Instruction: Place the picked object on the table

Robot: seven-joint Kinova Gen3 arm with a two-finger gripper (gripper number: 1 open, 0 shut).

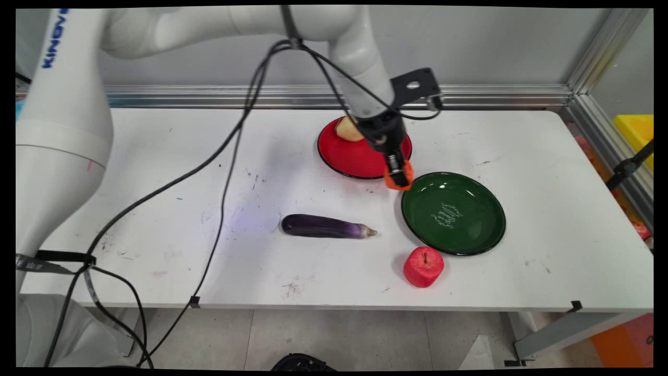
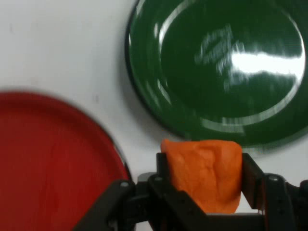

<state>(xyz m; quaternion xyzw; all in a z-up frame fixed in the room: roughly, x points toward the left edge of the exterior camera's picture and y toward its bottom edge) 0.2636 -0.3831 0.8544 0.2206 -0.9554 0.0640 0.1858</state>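
My gripper (image 1: 398,176) is shut on an orange chunk of food (image 1: 406,169), seen between the black fingers in the hand view (image 2: 204,173). It hangs above the table between the red plate (image 1: 355,155) and the green plate (image 1: 453,213), close to the green plate's upper-left rim. In the hand view the green plate (image 2: 216,67) fills the top right and the red plate (image 2: 48,159) the lower left. A pale yellowish fruit (image 1: 346,129) lies at the back of the red plate, partly hidden by the arm.
A purple eggplant (image 1: 326,226) lies on the white table left of the green plate. A red apple (image 1: 423,266) stands near the table's front edge, just below the green plate. Black cables (image 1: 229,146) hang across the table's left half.
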